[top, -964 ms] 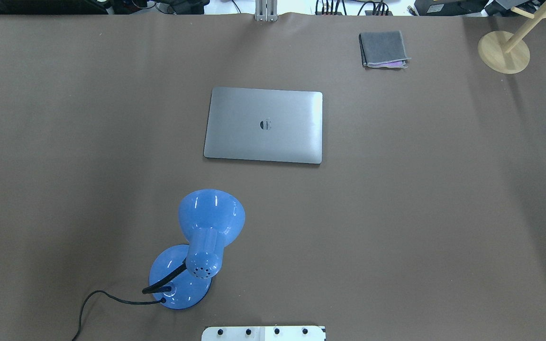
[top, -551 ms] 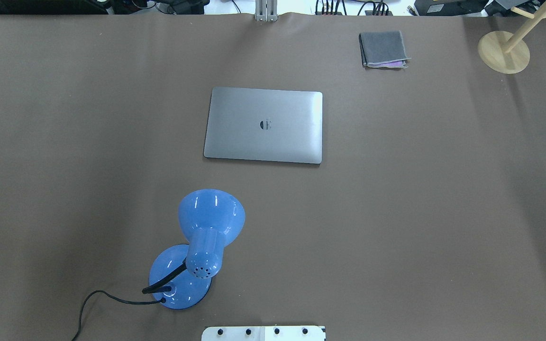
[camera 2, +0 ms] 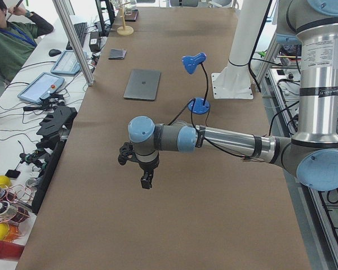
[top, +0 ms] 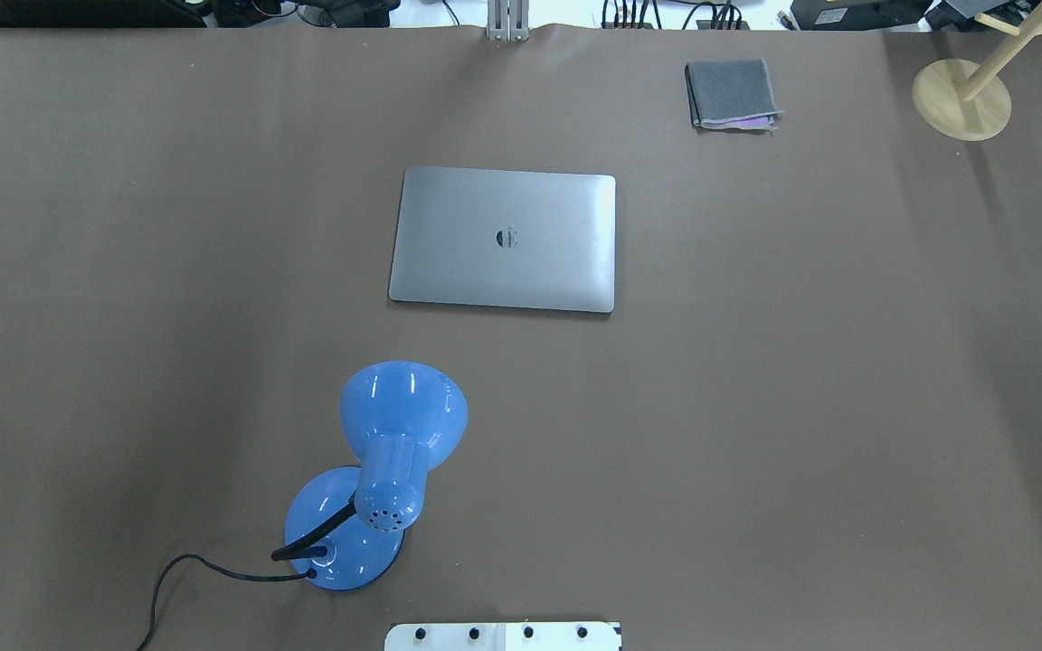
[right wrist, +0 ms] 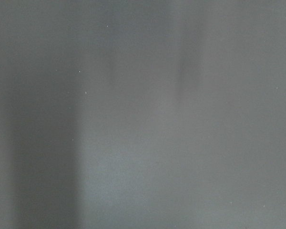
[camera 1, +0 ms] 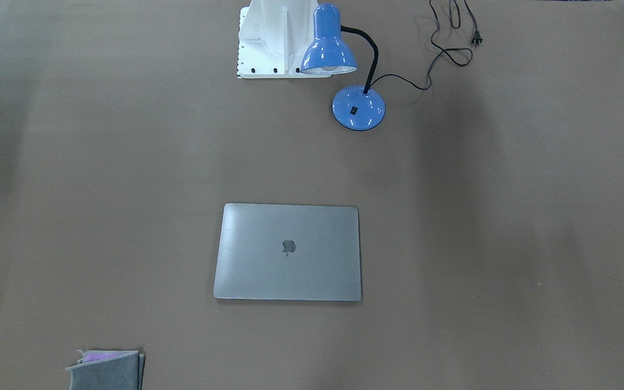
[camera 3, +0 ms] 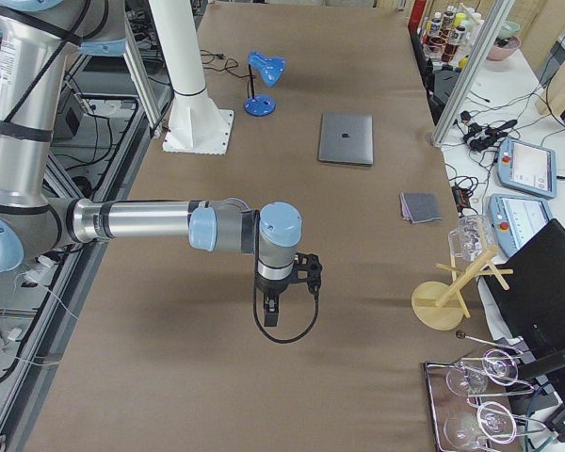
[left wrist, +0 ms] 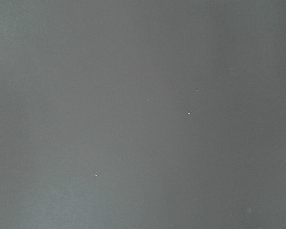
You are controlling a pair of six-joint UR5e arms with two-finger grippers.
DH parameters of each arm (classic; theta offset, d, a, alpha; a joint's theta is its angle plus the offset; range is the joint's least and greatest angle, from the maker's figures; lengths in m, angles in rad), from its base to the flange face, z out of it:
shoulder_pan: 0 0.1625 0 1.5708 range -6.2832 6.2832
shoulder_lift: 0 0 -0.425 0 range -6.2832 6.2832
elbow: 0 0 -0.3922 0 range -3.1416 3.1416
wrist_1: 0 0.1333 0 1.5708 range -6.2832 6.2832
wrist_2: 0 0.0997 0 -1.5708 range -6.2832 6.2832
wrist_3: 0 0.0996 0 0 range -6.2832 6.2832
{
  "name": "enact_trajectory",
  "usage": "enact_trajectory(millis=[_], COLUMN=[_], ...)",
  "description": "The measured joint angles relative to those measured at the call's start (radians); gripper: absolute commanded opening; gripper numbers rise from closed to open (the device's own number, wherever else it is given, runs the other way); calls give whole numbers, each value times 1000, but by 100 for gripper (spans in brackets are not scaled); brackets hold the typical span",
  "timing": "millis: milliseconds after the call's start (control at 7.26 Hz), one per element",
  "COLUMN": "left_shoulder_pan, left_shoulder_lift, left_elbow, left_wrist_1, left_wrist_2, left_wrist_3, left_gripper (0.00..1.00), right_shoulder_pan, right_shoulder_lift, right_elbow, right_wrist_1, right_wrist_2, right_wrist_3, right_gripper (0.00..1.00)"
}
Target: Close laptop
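Note:
The space-grey laptop point(top: 503, 239) lies flat on the brown table with its lid shut and the logo up. It also shows in the front view point(camera 1: 288, 252), the left view point(camera 2: 142, 84) and the right view point(camera 3: 347, 138). My left gripper point(camera 2: 146, 181) hangs over bare table far from the laptop, seen only in the left view. My right gripper point(camera 3: 271, 314) hangs over bare table at the other end, seen only in the right view. I cannot tell whether either is open or shut. Both wrist views show only plain table surface.
A blue desk lamp point(top: 376, 470) with a black cord stands between the robot base point(top: 503, 636) and the laptop. A folded grey cloth point(top: 731, 93) lies at the far right. A wooden stand point(top: 961, 98) is in the far right corner.

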Motion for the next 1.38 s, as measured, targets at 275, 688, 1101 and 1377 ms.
enact_trajectory(millis=[275,688,1101,1377], left_shoulder_pan=[0,0,1,0], left_shoulder_lift=[0,1,0,1], left_elbow=[1,1,6,6], left_wrist_1=[0,0,0,1], left_wrist_2=[0,0,0,1], left_wrist_3=[-1,-2,-2,-2], left_gripper=[99,99,99,99], right_shoulder_pan=[0,-1,-1,-1], right_shoulder_lift=[0,0,0,0], right_elbow=[-1,-2,-2,-2], right_wrist_1=[10,16,17,17], right_wrist_2=[-1,0,0,-1], right_wrist_3=[1,0,0,0], right_gripper=[100,100,100,100])
